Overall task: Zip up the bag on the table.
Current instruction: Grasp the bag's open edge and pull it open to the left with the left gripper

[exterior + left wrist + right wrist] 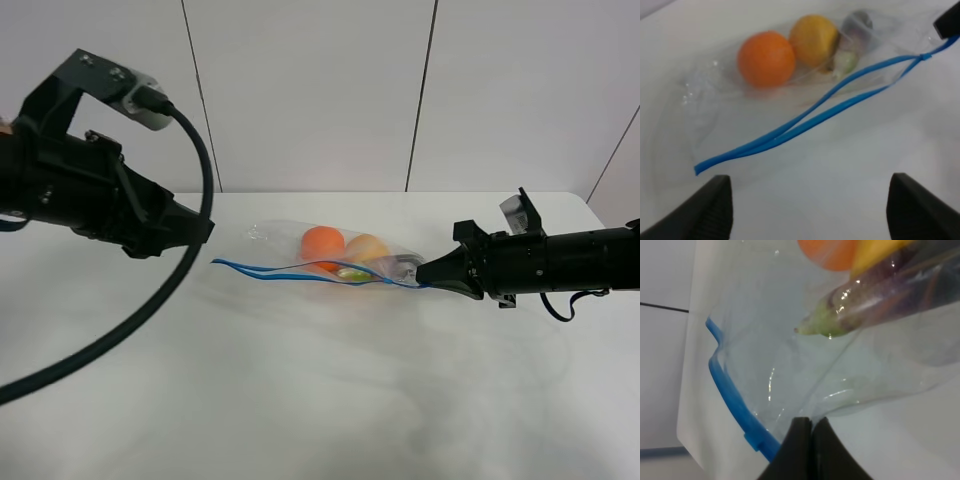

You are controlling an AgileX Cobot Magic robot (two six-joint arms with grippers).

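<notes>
The clear bag (272,240) lies on the white table (300,400), holding an orange (322,243), a yellow pear (366,247) and a purple eggplant (880,300). Its blue zip strip (810,117) runs along the near edge; the two tracks gape apart in the middle and meet at both ends. My right gripper (807,440) is shut on the bag's plastic corner beside the strip's right end. Off the bag's left end, well above the table, my left gripper (810,210) stands open, its fingers (715,207) wide apart and short of the strip's left tip.
A white panelled wall (320,90) stands behind the table. The left arm's thick black cable (120,330) sweeps over the table's near left. The table's far right corner (575,198) lies behind the right arm.
</notes>
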